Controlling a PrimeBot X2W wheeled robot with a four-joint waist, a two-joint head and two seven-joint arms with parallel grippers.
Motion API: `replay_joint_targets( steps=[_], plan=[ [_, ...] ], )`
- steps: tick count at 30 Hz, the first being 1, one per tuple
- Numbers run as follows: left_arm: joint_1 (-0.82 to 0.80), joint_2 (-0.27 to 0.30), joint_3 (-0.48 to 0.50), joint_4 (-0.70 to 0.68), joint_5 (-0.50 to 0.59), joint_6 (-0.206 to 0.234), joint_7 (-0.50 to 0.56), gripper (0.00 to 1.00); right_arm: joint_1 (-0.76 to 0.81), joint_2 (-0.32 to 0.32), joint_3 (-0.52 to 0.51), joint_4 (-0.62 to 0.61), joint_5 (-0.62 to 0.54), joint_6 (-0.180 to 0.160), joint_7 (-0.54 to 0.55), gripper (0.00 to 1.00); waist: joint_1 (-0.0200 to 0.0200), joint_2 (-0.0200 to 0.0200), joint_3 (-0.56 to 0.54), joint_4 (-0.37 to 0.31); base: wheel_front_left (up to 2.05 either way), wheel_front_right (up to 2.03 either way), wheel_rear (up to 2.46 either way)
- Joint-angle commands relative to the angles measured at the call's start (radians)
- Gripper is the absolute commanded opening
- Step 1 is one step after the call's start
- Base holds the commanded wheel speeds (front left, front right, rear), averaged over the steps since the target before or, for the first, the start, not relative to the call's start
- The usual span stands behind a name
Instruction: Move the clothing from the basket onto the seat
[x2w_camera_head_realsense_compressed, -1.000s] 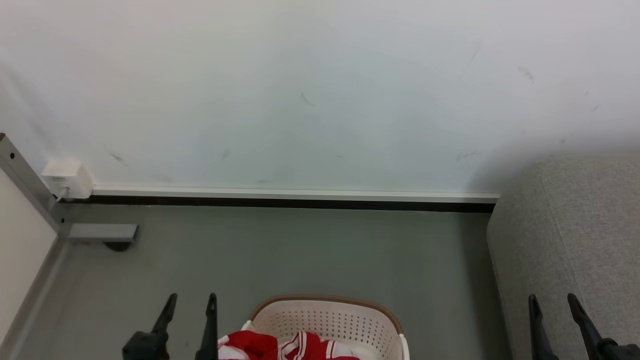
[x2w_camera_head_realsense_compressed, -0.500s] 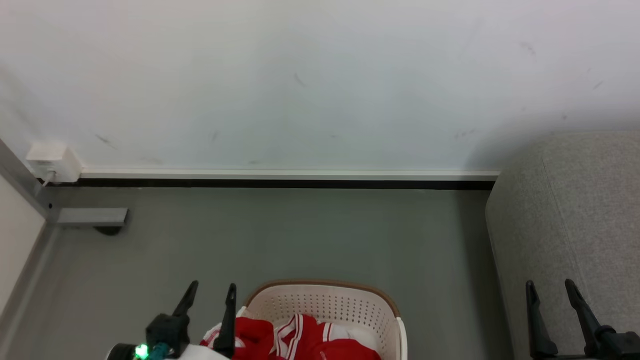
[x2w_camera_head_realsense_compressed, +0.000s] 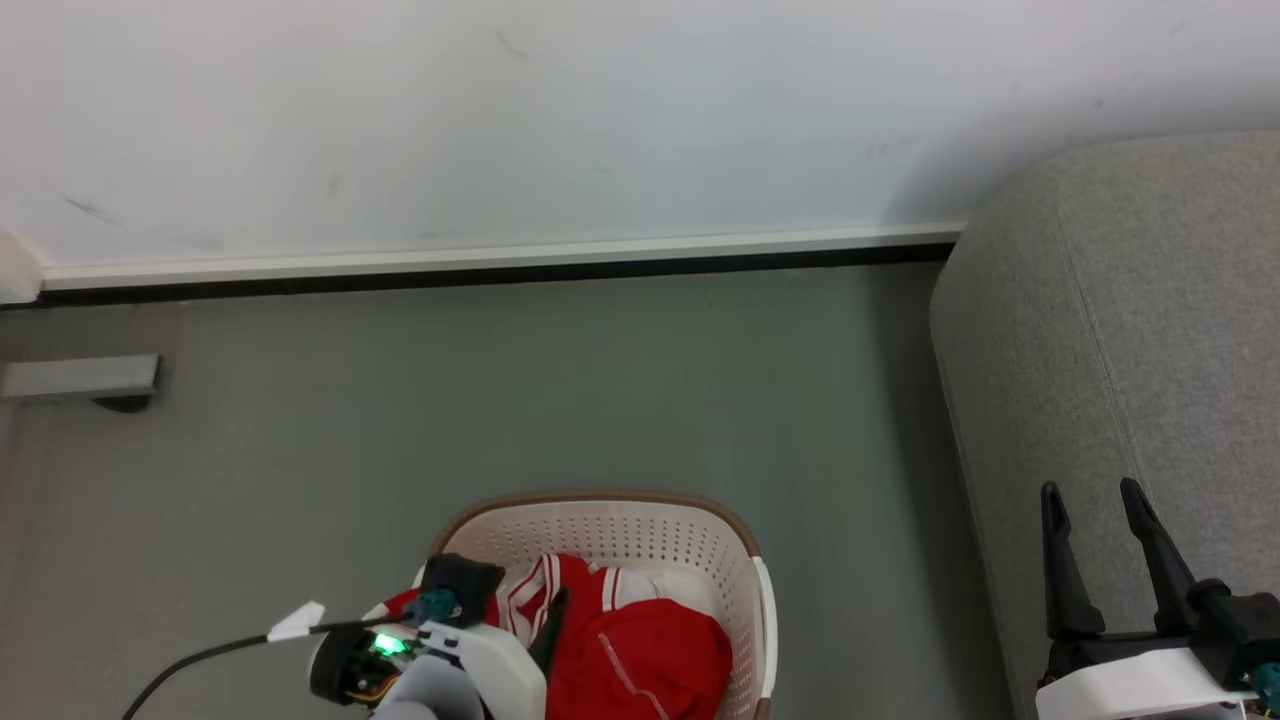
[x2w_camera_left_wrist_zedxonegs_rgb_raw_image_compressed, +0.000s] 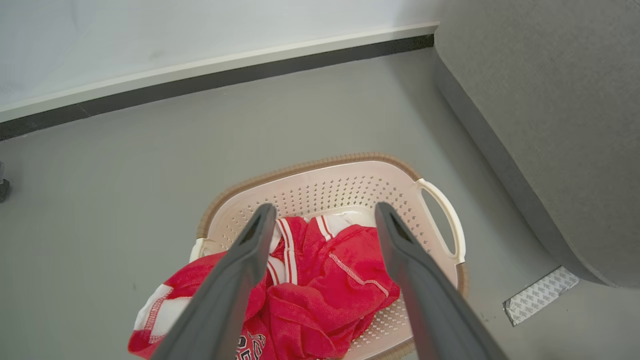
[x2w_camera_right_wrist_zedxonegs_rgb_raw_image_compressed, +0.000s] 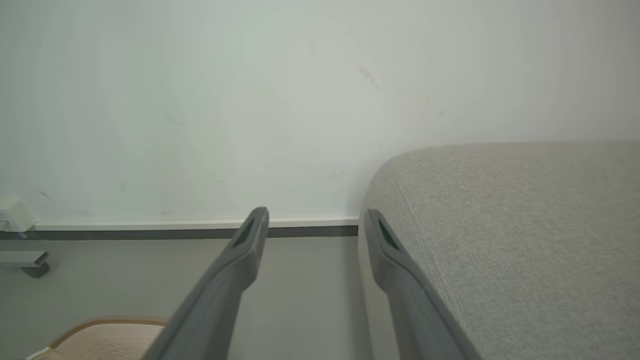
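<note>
**Left arm over the basket, right one up by the sofa**

Down at the bottom, the basket (x2w_camera_head_realsense_compressed: 600, 497) sits on the grey floor (x2w_camera_head_realsense_compressed: 550, 380) with the clothing (x2w_camera_head_realsense_compressed: 640, 650) heaped red and white inside. The left gripper (x2w_camera_head_realsense_compressed: 530, 620) hangs over the basket's left side, one dark finger against the fabric and a green light (x2w_camera_head_realsense_compressed: 385, 645) glowing on the wrist. Over on the right, the right gripper (x2w_camera_head_realsense_compressed: 1090, 490) points up with its fingers spread, set against the seat (x2w_camera_head_realsense_compressed: 1150, 300). Behind it all is a white wall (x2w_camera_head_realsense_compressed: 500, 120).
</note>
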Motion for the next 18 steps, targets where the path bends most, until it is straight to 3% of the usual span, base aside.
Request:
replay_joint_targets(
  steps=[1, 18],
  plan=[
    [-0.030, 0.004, -0.013, 0.020, -0.019, -0.004, 0.020, 1.00, -0.024, -0.004, 0.002, -0.005, 0.016, -0.002, 0.000, 1.00, -0.0003, 0.0000, 0.046, -0.037, 0.00, 0.00, 0.00],
    [-0.210, 0.014, -0.240, 0.231, -0.095, -0.019, 0.199, 1.00, -0.144, -0.004, 0.020, -0.034, 0.050, -0.002, 0.000, 1.00, -0.0003, 0.0000, 0.277, -0.147, 0.00, 0.00, 0.00]
  ],
)
